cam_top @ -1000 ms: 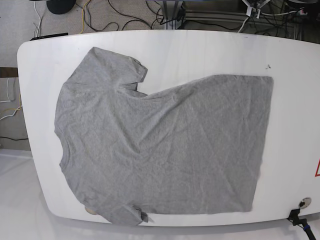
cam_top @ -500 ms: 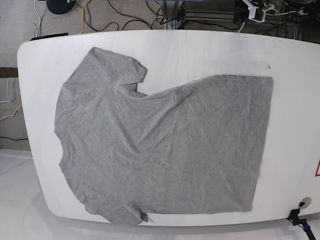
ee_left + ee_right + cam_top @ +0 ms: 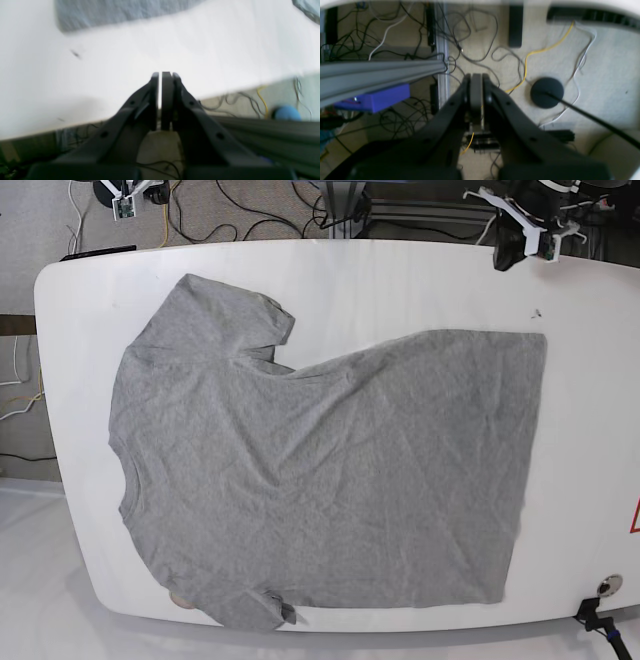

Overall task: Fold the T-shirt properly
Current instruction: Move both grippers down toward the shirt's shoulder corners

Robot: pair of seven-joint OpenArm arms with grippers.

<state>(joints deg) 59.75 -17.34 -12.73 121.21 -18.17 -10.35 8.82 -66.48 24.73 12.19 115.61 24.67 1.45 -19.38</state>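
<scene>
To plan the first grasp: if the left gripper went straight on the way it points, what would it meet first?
Probably the bare table. The left gripper, jaws nearly closed, points over the table edge; the shirt lies further on. Depth is unclear in this blurred view.

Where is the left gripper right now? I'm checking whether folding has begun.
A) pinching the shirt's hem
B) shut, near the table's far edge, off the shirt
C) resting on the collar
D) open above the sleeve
B: the left gripper hangs with jaws together over the table edge, clear of the T-shirt.
</scene>
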